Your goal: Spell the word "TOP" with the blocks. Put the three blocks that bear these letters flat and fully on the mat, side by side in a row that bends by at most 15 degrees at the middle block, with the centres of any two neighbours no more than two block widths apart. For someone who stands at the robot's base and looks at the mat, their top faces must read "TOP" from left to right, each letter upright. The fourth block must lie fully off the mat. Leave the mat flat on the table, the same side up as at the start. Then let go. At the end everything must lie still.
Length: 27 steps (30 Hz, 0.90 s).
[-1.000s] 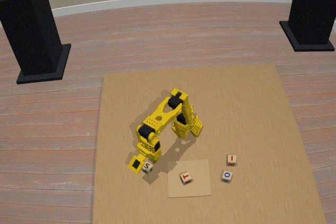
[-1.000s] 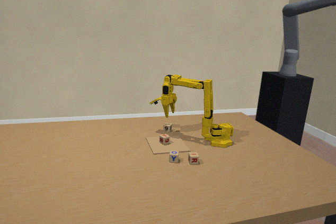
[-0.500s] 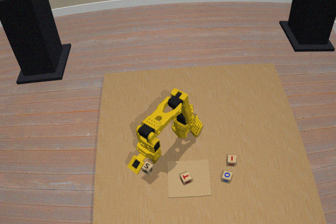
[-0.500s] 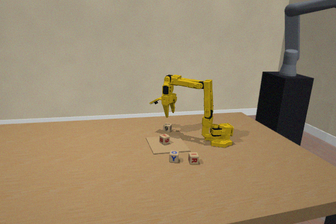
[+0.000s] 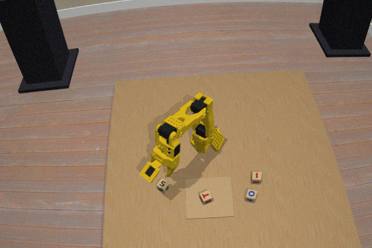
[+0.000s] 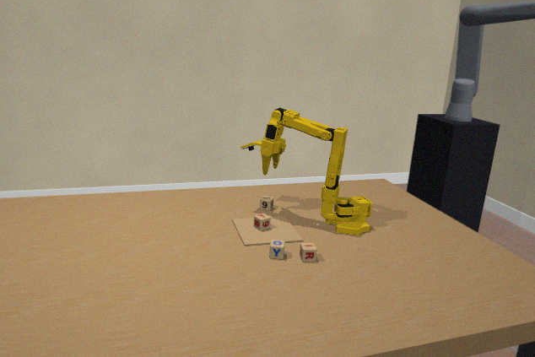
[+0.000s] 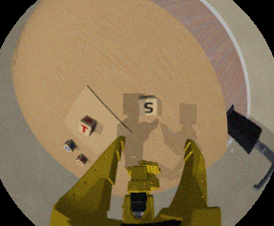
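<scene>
The T-topped block (image 5: 206, 196) (image 6: 262, 222) (image 7: 87, 125) sits flat on the mat (image 5: 222, 209) (image 6: 251, 238) (image 7: 76, 113), turned askew to its edges. The S-topped block (image 5: 162, 184) (image 6: 266, 202) (image 7: 148, 106) stands on the table off the mat. The O-topped block (image 5: 251, 194) (image 6: 277, 249) (image 7: 70, 145) and the block with a red bar like an I on top (image 5: 256, 177) (image 6: 308, 252) (image 7: 81, 159) stand off the mat's other side. No P face is readable. My gripper (image 6: 270, 170) (image 7: 156, 139) is open and empty, high above the table near the S-topped block.
The wooden table (image 5: 270, 104) (image 6: 129, 279) carries the arm's base (image 5: 199, 144) (image 6: 352, 225). The O-topped and bar-topped blocks stand close together with a small gap. Black pedestals (image 5: 33, 34) (image 6: 453, 162) stand beyond the table.
</scene>
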Available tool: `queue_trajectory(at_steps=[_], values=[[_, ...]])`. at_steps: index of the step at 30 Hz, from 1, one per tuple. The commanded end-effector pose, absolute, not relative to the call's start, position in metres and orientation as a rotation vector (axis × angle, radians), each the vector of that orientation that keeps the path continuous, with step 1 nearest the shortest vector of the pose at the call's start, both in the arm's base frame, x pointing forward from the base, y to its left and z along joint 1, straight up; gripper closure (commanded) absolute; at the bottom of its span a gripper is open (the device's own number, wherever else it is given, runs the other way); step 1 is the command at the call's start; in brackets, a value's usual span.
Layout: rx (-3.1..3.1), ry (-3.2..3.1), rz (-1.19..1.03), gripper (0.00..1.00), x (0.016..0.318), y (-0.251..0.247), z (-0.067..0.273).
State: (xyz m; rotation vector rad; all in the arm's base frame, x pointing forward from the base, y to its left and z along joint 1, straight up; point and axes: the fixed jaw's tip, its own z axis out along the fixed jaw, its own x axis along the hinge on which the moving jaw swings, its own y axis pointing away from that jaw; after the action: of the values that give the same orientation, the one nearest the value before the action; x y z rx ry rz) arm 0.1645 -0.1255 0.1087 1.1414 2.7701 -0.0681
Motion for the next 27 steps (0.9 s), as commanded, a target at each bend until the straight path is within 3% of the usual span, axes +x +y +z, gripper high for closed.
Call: queue_trajectory(at_steps=[1, 11, 27], values=[[1.088, 2.625, -0.132, 0.65, 0.168, -0.13, 0.137], [1.001, 2.415, -0.215, 0.65, 0.161, -0.124, 0.178], [0.772, 2.488, -0.206, 0.65, 0.173, -0.105, 0.175]])
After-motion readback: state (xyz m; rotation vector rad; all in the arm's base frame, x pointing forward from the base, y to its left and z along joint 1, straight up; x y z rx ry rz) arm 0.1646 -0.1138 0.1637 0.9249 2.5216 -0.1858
